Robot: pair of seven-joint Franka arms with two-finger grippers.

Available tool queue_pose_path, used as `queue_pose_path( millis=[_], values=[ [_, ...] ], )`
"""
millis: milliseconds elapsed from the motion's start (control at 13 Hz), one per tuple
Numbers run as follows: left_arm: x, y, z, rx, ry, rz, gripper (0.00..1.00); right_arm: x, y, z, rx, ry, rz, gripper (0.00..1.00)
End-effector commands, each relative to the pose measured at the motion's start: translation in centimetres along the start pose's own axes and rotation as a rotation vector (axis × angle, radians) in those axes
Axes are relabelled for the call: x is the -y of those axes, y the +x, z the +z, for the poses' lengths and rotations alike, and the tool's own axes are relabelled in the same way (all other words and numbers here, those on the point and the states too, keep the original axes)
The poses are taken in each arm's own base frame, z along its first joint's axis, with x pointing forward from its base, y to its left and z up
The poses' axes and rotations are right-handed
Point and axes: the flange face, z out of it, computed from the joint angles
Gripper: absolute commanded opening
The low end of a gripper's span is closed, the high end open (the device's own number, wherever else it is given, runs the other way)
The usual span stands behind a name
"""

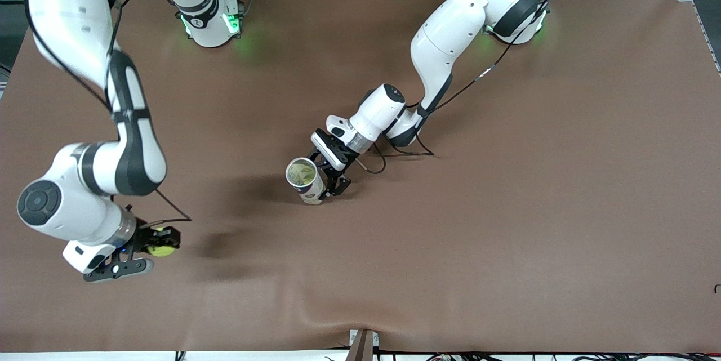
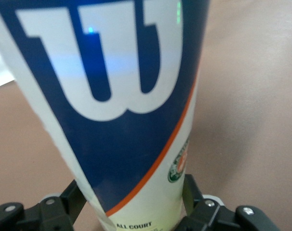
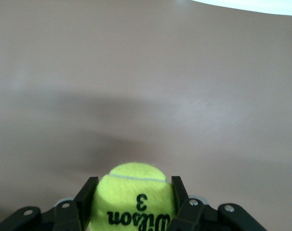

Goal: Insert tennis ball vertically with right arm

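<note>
While upright, open can [image 1: 305, 179], contents indistinct.

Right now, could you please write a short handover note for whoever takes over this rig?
Right pincer: shut on the tennis ball, over the table near the right arm's end, toward the front camera's edge.
Left pincer: shut on the ball can at mid-table, holding it near its base with the open mouth facing up.
Done: ball grasped by the right arm; can gripped and steadied by the left arm.
Left: carry the ball over the can's mouth, lower it straight down, and release. The ball is not yet above the can.
</note>
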Motion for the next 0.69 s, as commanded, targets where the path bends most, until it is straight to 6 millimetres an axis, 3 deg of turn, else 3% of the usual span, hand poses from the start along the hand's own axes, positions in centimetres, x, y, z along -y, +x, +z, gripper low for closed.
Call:
queue_pose_path(
  millis=[0, 385, 617],
  values=[
    [-0.1, 0.2, 0.0, -0.019, 0.011, -0.016, 0.86, 7.0, -1.4, -3.3, 0.029, 0.017, 0.116, 0.62],
    [0.0, 0.2, 0.0, -0.018, 0.012, -0.015, 0.86, 21.0, -4.3, -6.3, 0.064, 0.044, 0.336, 0.62],
    [-0.2, 0.2, 0.0, -0.019, 0.01, -0.015, 0.86, 27.4, -6.1, -6.8, 0.067, 0.048, 0.428, 0.62]
  ],
)
